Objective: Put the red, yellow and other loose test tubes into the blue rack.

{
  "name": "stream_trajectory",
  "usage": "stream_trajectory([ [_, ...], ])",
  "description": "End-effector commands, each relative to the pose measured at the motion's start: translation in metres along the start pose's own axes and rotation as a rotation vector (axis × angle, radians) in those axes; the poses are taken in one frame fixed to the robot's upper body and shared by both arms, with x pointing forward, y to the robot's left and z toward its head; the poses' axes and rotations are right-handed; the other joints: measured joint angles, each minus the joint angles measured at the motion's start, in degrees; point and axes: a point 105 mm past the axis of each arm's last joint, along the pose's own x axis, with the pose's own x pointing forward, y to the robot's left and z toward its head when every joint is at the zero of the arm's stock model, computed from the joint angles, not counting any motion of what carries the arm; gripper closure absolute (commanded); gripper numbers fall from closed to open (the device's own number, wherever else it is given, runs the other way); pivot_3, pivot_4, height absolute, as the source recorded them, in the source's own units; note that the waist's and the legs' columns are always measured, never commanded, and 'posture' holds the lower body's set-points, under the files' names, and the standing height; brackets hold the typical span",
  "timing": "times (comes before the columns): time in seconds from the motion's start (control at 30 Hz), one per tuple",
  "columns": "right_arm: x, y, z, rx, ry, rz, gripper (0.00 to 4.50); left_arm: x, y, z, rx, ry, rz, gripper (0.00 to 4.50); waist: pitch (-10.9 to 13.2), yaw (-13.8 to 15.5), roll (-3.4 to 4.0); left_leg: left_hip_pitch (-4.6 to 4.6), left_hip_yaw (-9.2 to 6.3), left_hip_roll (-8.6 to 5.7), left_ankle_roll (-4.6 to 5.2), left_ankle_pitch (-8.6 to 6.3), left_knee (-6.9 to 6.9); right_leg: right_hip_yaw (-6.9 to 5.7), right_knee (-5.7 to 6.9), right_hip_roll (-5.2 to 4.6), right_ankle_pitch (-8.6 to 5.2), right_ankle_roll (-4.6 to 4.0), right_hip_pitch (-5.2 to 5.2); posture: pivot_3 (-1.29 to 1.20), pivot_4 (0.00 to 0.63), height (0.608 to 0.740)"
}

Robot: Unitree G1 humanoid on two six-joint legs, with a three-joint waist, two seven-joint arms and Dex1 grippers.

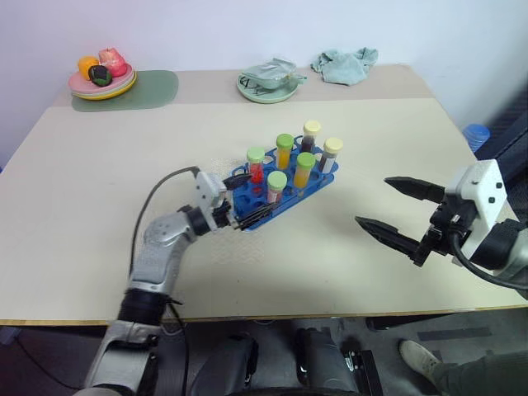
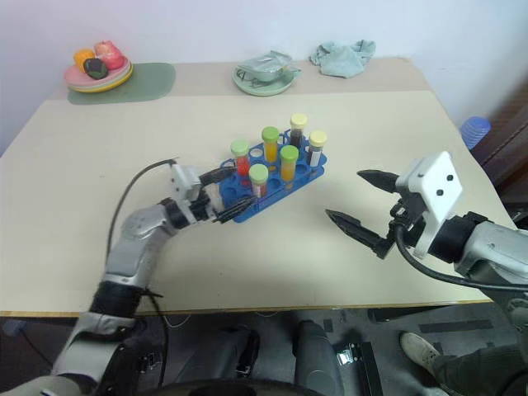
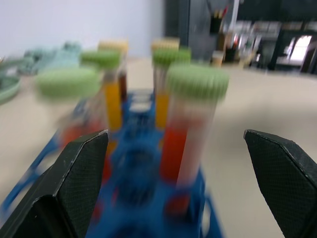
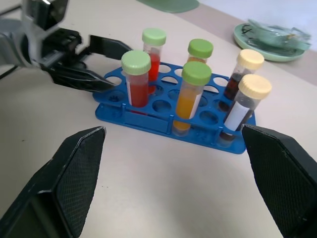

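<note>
The blue rack (image 1: 290, 191) stands mid-table with several capped test tubes upright in its holes. Among them are a yellow-orange tube with a green cap (image 1: 304, 169), a pale pinkish-red tube with a green cap (image 1: 277, 187) and a brown labelled tube with a cream cap (image 1: 331, 155). No tube lies loose on the table. My left gripper (image 1: 246, 198) is open at the rack's near left end, its fingers either side of that corner and holding nothing. The pinkish tube (image 3: 190, 134) stands just ahead between them. My right gripper (image 1: 371, 200) hangs open and empty to the right of the rack (image 4: 148, 116).
At the back of the table are a plate of toy fruit (image 1: 103, 80) on a green mat, a green dish with crumpled foil (image 1: 268, 84) and a teal cloth (image 1: 345, 64). A person's shoe (image 1: 419, 356) shows below the table's front edge.
</note>
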Motion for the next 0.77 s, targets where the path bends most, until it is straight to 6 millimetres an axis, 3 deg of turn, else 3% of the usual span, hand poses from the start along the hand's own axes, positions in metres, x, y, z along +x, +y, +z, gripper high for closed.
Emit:
stream_trajectory([
  [0.03,0.000,-0.002,0.001,-0.014,-0.028,-0.005,0.00,-0.022,0.007,0.006,0.062,0.065,0.027,0.03,0.0,0.0,0.00,0.00,0.00,0.00,0.01,0.00,0.00,0.00,0.00,0.00,0.00,0.00,0.00,0.00,0.150,0.740],
  [0.1,0.003,-0.009,-0.006,-0.013,-0.023,-0.048,0.00,-0.063,0.023,-0.001,0.101,0.140,0.092,0.03,0.0,-0.2,-0.01,0.00,0.00,0.00,0.01,-0.01,-0.02,0.00,-0.01,0.00,0.00,0.00,0.00,0.00,0.150,0.740],
  [0.17,0.000,-0.012,-0.013,-0.001,-0.028,-0.061,0.00,-0.091,0.036,0.006,0.089,0.073,0.175,0.03,0.0,-0.2,0.03,0.04,0.01,0.02,0.00,-0.01,-0.09,0.02,-0.01,0.03,0.00,-0.01,-0.02,0.00,0.150,0.740],
  [0.27,-0.012,-0.017,-0.026,0.003,0.001,-0.094,0.00,-0.125,0.049,0.009,0.067,0.149,0.202,0.03,0.0,0.3,0.01,0.04,-0.01,0.01,0.00,-0.01,-0.06,-0.03,-0.03,0.01,0.00,-0.01,0.03,0.00,0.150,0.740],
  [0.37,-0.026,-0.023,-0.038,0.018,0.032,-0.140,0.00,-0.146,0.053,0.020,0.058,0.197,0.159,0.03,0.0,0.3,0.02,0.04,-0.07,0.00,0.06,-0.05,-0.06,-0.09,-0.13,0.01,0.00,-0.01,0.14,0.00,0.150,0.740],
  [0.43,-0.035,-0.024,-0.047,0.023,0.059,-0.155,0.00,-0.150,0.054,0.025,0.030,0.200,0.163,0.03,0.0,0.2,0.06,0.12,-0.07,0.00,0.09,-0.06,-0.06,-0.09,-0.19,0.01,0.00,-0.01,0.25,0.00,0.150,0.740],
  [0.53,-0.052,-0.027,-0.059,0.030,0.100,-0.166,0.00,-0.146,0.039,0.027,0.011,0.205,0.121,0.03,0.0,0.1,0.11,0.82,-0.07,0.02,0.17,-0.14,-0.32,-0.07,-0.34,0.00,-0.03,0.00,0.89,0.00,0.150,0.740],
  [0.77,-0.075,-0.042,-0.073,0.020,0.122,-0.222,0.00,-0.131,0.019,0.034,-0.012,0.187,0.033,0.03,0.0,0.0,0.13,0.91,-0.05,0.05,0.17,-0.18,-0.33,-0.04,-0.35,0.02,-0.04,0.01,0.97,0.00,0.150,0.740],
])
